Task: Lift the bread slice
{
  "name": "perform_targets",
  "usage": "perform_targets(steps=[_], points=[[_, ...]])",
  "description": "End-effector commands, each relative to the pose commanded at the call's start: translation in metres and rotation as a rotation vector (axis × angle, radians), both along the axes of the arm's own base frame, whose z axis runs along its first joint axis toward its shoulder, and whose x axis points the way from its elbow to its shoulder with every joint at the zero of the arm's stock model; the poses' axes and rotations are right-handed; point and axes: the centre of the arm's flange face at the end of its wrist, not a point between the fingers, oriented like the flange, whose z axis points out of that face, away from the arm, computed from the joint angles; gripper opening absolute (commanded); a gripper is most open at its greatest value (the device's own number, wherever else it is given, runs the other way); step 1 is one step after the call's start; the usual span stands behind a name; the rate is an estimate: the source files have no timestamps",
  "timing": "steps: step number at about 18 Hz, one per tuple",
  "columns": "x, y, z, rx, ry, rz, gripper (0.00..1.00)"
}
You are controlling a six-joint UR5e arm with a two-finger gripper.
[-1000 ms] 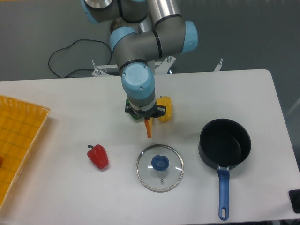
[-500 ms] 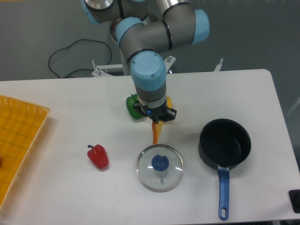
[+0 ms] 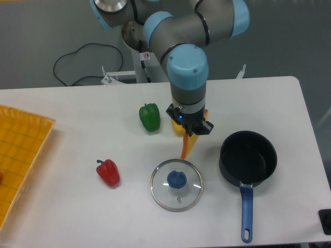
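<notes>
pincer: under the arm's blue wrist cap, pointing down, clamped on the top end of the bread slice; fingers mostly hidden by the wrist body
bread slice: thin orange-tan wedge, hangs edge-on from the pincer, pointed tip down; tip sits just above the glass lid's upper right rim in the view; whether it touches the worktop cannot be told
yellow pepper: mostly hidden behind the pincer, only a yellow sliver shows at the left of it
green pepper: on the worktop left of the pincer, near it, not touching
red pepper: on the worktop, lower left of centre, well apart from the pincer, left of the lid
glass lid: lies flat on the worktop, blue knob in the middle, metal rim, below the pincer
pot: dark, open, right of the lid and lower right of the pincer, blue handle pointing toward the near edge
yellow tray: at the left edge of the worktop, gridded bottom, partly cut off by the frame
worktop: white, carries everything
cable: black loop on the grey floor behind the worktop, upper left
arm: grey tubes with blue joint caps, comes in from the top centre
</notes>
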Motion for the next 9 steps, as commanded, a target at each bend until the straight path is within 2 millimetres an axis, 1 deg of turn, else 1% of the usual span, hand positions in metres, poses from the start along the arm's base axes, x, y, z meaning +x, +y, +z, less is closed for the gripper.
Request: perform_targets(steps=[4, 6, 9], points=[[-0.017, -0.016, 0.002, 0.037, -0.023, -0.051, 0.12], [-0.019, -0.021, -0.002, 0.034, -0.034, -0.083, 0.12], [-0.020, -0.022, -0.002, 0.034, -0.036, -0.088, 0.12]])
